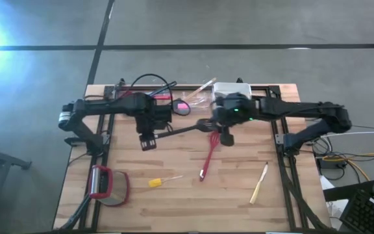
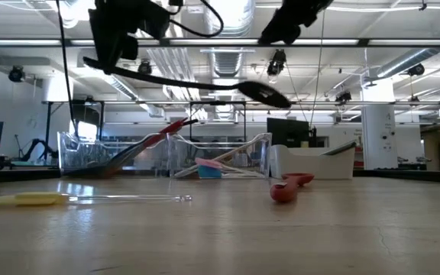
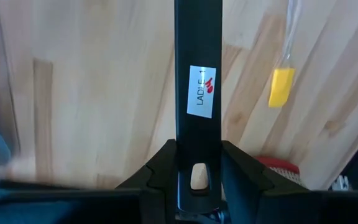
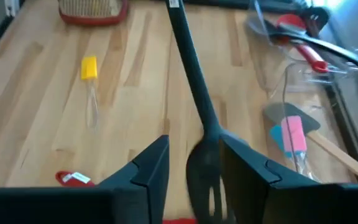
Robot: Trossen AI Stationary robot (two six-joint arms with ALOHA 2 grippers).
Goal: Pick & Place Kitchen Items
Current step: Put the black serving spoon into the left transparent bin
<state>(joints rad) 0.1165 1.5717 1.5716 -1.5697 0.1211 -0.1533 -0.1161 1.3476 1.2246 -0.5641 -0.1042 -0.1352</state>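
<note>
The left gripper (image 3: 194, 180) was clamped on the black ladle's (image 1: 182, 129) handle, held above the table (image 1: 174, 201). The right gripper (image 4: 194, 168) was parted above its bowl; a tug could twist it loose.

The black ladle's (image 3: 196, 74) far end runs off the left wrist view's edge, its bowl unseen there. Behind the ladle, the red-framed round object (image 3: 278, 165) peeks out half-hidden. In the clear tub (image 2: 220, 156) beyond the ladle, utensils blur together.
</note>
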